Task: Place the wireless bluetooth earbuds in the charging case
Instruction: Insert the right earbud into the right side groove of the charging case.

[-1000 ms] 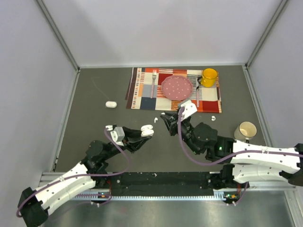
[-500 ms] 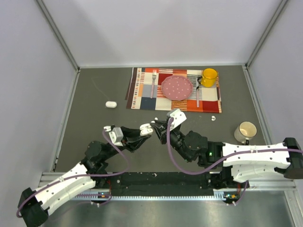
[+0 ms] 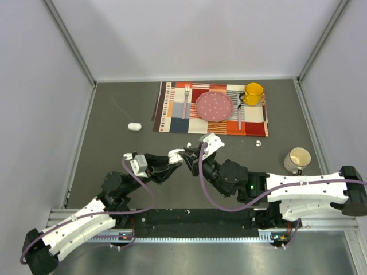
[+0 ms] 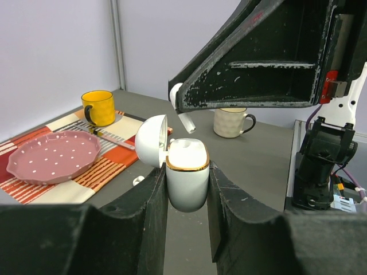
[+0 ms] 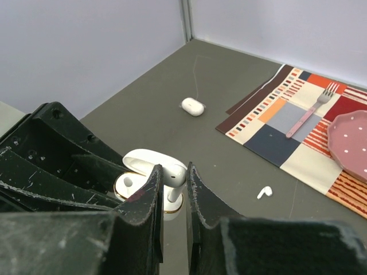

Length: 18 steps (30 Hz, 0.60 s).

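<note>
Now left fingers (image 4: 148, 220) clenched on charging case (image 4: 186, 179), lid (image 4: 152, 141) tipped open; right fingers (image 5: 147, 201) pinch earbud (image 5: 174, 173) just above case mouth.

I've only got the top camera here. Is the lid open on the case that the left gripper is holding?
Observer: Yes. The left wrist view shows the charging case upright in the left gripper, lid open.
Operator: And the other arm, any bud?
Observer: Yes, the right wrist view shows an earbud pinched in the right gripper, stem down.
Operator: Seated yet?
Observer: No. In the left wrist view its stem tip hangs above the case's rim.
</note>
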Tool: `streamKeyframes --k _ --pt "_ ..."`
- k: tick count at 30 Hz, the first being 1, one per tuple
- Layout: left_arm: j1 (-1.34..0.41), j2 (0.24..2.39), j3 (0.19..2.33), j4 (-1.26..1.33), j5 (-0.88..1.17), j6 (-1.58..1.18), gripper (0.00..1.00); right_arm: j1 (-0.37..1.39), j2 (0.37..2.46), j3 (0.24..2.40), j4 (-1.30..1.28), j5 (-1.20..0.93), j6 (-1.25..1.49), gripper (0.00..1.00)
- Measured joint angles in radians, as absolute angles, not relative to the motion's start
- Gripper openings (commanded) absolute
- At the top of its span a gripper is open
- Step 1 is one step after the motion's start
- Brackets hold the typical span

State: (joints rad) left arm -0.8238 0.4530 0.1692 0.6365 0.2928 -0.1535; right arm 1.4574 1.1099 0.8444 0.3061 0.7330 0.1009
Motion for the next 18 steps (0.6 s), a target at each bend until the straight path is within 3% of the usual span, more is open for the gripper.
streamKeyframes --k 18 --pt "-0.826 0.432 0.169 0.625 0.289 -0.154 0.0 1.458 1.14 0.845 0.315 0.722 0.125 0.0"
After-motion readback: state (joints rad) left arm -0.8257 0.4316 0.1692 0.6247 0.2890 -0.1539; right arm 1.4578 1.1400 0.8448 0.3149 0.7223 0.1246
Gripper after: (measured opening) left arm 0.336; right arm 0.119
